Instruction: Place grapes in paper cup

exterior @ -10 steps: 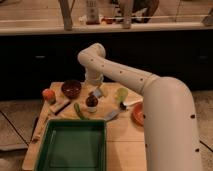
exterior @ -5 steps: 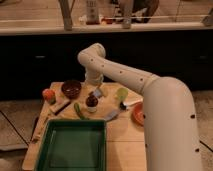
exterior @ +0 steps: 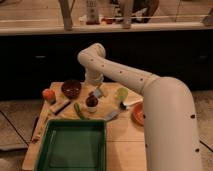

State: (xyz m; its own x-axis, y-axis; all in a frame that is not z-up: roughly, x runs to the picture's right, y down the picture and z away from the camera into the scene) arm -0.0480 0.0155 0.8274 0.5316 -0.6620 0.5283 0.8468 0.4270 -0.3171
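Across the right half of the camera view sweeps the robot's big white arm (exterior: pixel 150 95), running from the lower right corner up and left to an elbow above the bench (exterior: pixel 120 145), then dropping down to the gripper (exterior: pixel 94 93). That gripper hangs well above the middle of the bench, right above the paper cup (exterior: pixel 91 107), with the grapes (exterior: pixel 91 101) just beneath it; whether the fingers are spread or closed, and whether they have hold of the grapes, I cannot tell, since the wrist and the dark bunch blend together there.

Next in size, the green tray (exterior: pixel 70 146) fills the near left part of the wooden bench. An orange plate (exterior: pixel 138 114) pokes out from behind the arm at the right edge. Toward the far left sits the dark brown bowl (exterior: pixel 71 88), and beside it, further left, the orange-red round fruit (exterior: pixel 48 94). A yellow-green cup (exterior: pixel 122 93) stands to the right of the gripper, near the arm.

The grapes show as a small dark reddish lump sitting at the top of the white paper cup, in or on its mouth. Just left of the cup lies a green vegetable (exterior: pixel 79 110), slanted toward the tray
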